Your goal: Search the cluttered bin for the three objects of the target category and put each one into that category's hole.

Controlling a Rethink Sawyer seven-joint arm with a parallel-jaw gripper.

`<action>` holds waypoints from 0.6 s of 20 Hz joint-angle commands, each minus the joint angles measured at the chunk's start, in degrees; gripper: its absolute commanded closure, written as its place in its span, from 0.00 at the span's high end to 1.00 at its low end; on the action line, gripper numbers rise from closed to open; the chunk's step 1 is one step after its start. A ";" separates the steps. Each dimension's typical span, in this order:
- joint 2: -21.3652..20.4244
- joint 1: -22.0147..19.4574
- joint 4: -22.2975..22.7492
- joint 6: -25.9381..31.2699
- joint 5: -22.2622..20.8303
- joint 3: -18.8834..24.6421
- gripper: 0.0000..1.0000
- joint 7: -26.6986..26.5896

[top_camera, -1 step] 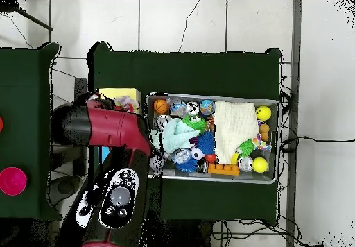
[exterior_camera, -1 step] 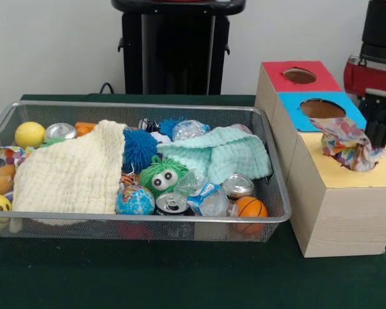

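The gripper (exterior_camera, -1 step: pixel 375 140) stands over the yellow hole (exterior_camera, -1 step: pixel 360 168) of the wooden sorting box (exterior_camera, -1 step: pixel 338 212), at the right end of the desk (exterior_camera, -1 step: pixel 148 277), and a colourful crumpled wrapper (exterior_camera, -1 step: pixel 344 141) sits in the mouth of this hole, touching the gripper's lower end. I cannot tell whether the fingers grip the wrapper or have let it go, because the dark fingers and the wrapper overlap in the front view and the arm (top_camera, -1 step: pixel 114 130) hides them in the overhead view. The wrapper is not yet fully inside: most of it stands above the yellow top, leaning toward the bin side. The box has 3 holes in a row, the red hole (exterior_camera, -1 step: pixel 300 75) farthest back, the blue hole (exterior_camera, -1 step: pixel 321 108) in the middle, and the yellow one nearest the camera. The wire bin (exterior_camera, -1 step: pixel 141 222) lies just beside the box, to the left in the front view, so any next object of this kind lies sideways from the fingers. A clear crinkled wrapper (exterior_camera, -1 step: pixel 206 193) lies near the bin's front right, between the green fuzzy toy (exterior_camera, -1 step: pixel 162 177) and a silver can (exterior_camera, -1 step: pixel 238 187); I judge it a likely next target. 2 cloths, the cream cloth (exterior_camera, -1 step: pixel 74 170) and the mint cloth (exterior_camera, -1 step: pixel 215 154), cover much of the bin and may hide more.
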 commanded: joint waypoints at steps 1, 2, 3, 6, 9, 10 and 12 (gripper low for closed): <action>-0.53 -1.84 8.29 7.42 -1.89 3.05 0.00 5.59; -0.14 -2.28 7.61 8.08 -2.24 3.18 0.00 4.98; 0.44 -2.42 7.03 7.65 -3.21 2.67 0.00 4.12; -0.10 -5.54 9.27 6.39 -4.10 5.27 0.00 0.02; -1.11 -6.12 11.95 5.03 -5.42 5.65 0.00 -0.49; -1.19 -5.84 12.77 3.65 -6.25 5.56 0.00 -0.45; -1.70 -6.31 15.78 0.49 -5.44 7.49 0.00 0.65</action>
